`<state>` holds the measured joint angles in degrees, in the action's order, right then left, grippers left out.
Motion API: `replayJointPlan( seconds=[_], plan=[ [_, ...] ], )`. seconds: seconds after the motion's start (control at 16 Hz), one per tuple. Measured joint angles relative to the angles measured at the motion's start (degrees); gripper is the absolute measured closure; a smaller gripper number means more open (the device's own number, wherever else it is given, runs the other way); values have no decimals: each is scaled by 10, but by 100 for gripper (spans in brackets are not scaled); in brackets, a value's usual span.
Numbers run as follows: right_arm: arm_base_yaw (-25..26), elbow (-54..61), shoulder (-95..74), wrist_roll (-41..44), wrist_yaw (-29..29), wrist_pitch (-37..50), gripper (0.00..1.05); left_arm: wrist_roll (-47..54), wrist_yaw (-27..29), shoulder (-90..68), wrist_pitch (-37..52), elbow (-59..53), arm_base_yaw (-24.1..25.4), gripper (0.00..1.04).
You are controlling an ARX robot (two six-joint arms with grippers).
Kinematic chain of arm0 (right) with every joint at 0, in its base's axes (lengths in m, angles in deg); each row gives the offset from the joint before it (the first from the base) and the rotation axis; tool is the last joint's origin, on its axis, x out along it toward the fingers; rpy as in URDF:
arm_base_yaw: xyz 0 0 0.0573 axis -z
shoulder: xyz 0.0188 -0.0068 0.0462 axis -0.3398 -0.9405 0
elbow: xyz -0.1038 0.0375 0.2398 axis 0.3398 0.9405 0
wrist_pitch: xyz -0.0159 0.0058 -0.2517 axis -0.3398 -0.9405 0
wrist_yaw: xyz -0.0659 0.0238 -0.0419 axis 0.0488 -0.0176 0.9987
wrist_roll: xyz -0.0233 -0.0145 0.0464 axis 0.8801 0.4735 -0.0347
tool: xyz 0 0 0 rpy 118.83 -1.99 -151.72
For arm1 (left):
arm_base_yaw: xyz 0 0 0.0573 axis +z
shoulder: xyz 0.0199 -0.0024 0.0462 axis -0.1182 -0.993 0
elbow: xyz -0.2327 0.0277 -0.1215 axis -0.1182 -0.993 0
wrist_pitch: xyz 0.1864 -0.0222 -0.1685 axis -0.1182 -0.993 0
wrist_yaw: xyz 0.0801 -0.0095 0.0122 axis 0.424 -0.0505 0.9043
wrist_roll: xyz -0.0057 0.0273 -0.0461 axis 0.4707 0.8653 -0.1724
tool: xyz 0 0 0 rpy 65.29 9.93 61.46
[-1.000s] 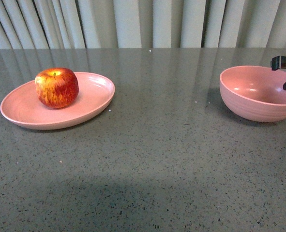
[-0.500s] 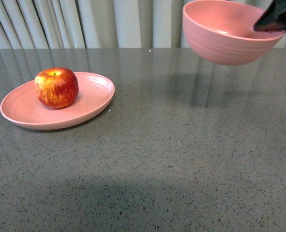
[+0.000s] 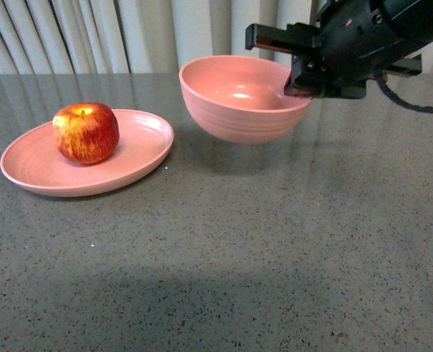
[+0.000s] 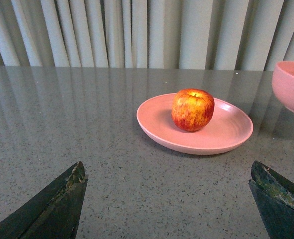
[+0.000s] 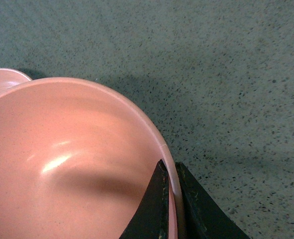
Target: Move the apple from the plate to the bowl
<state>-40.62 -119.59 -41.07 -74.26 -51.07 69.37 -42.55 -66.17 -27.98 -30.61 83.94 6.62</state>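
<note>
We see the grey worktop [image 3: 275, 257], and on its left side the shallow plate [image 3: 33, 172]. Near the plate, not touching it, the bowl [image 3: 234, 110] hangs just above the surface. Our right gripper [image 3: 298, 81] is clenched on its rim. Our left gripper [image 4: 164, 204] is spread wide and holds nothing. The apple [image 3: 86, 132] sits upright on the plate.

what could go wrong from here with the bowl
1. The right gripper pinches the bowl by only a thin bit of rim; it could tilt or slip out.
2. The bowl is close to the plate; carried further it might knock the plate and roll the apple.
</note>
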Motion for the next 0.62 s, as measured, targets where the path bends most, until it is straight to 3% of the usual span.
replayJointPlan(
  seconds=[0.62],
  plan=[
    [-17, -16, -61, -15, 21, -15, 102, 0, 0, 0, 0, 0, 0, 7]
  ],
)
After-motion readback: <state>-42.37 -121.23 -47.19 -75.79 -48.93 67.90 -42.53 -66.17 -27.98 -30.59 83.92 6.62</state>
